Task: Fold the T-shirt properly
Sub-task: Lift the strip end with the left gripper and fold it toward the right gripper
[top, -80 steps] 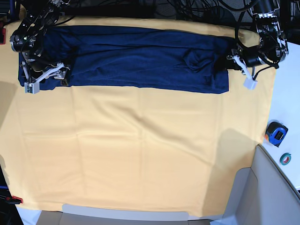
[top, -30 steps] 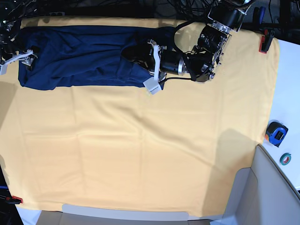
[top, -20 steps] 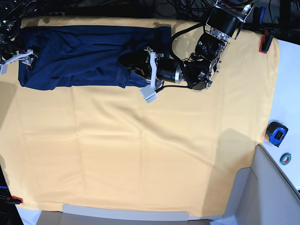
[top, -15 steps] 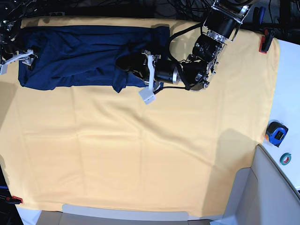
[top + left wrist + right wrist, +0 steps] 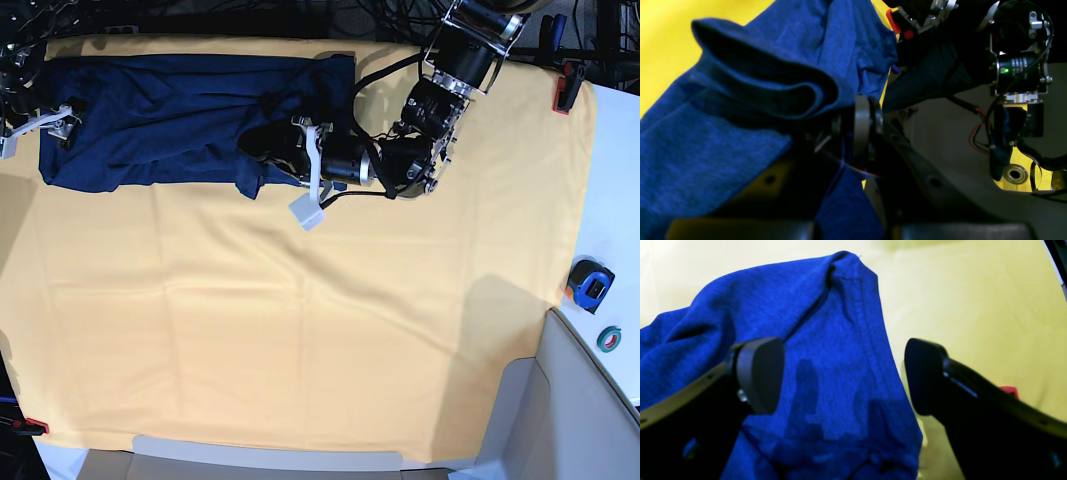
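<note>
The dark navy T-shirt point(image 5: 170, 120) lies as a long strip at the back left of the yellow cloth point(image 5: 300, 330). My left gripper point(image 5: 278, 148) is shut on the shirt's right end and holds it doubled back over the strip near the middle. In the left wrist view the gripper point(image 5: 846, 116) pinches a rolled fold of the shirt point(image 5: 766, 83). My right gripper point(image 5: 40, 125) is open at the shirt's left end. In the right wrist view its gripper point(image 5: 843, 373) has the jaws wide apart on either side of a shirt corner point(image 5: 790, 323).
The yellow cloth covers most of the table. A blue tape measure point(image 5: 588, 283) and a tape roll point(image 5: 610, 338) lie on the white surface at the right. Red clamps hold the cloth at the back right point(image 5: 563, 88) and front left point(image 5: 35, 425).
My left gripper has carried the shirt's right end leftward, from the far right to the middle, folding it over the strip. My right gripper has drawn back to the left edge and stays there.
</note>
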Available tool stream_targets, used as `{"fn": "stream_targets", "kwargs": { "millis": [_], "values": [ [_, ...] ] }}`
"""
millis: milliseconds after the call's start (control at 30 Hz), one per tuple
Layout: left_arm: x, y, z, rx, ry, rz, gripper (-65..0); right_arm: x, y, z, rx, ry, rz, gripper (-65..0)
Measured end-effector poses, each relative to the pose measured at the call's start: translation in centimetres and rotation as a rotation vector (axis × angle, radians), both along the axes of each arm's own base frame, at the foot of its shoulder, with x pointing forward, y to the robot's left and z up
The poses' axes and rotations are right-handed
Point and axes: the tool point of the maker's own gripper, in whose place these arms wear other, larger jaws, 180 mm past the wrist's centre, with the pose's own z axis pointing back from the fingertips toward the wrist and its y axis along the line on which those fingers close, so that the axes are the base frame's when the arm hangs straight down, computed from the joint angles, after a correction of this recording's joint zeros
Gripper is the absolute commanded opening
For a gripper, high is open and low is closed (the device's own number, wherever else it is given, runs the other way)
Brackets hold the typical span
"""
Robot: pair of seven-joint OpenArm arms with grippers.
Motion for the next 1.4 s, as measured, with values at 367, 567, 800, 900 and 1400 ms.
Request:
{"fn": "stream_targets", "kwargs": {
  "millis": [367, 567, 800, 900, 1400],
  "values": [
    [-0.3, -1.7, 1.0, -0.047, 0.004, -0.007, -34.0, 0.0, 0.1, -0.4, 0.011, 0.005, -0.002, -9.8],
    [0.1, -1.6, 1.2, -0.053, 0.000, 0.004, -35.1, 0.0, 0.1, -0.4, 0.011, 0.005, -0.001, -9.8],
    [1.1, 0.6, 2.1, -0.007, -0.089, -0.005, -63.9, 0.0, 0.1, -0.4, 0.011, 0.005, -0.001, -9.8],
    [1.6, 3.0, 1.5, 0.049, -0.100, 0.023, -64.2, 0.0, 0.1, -0.4, 0.014, 0.005, -0.002, -9.8],
    [1.6, 7.5, -0.3, 0.306, -0.137, 0.166, -65.0, 0.9, 1.8, -1.0, 0.037, 0.004, 0.039, -9.8]
  ]
}}
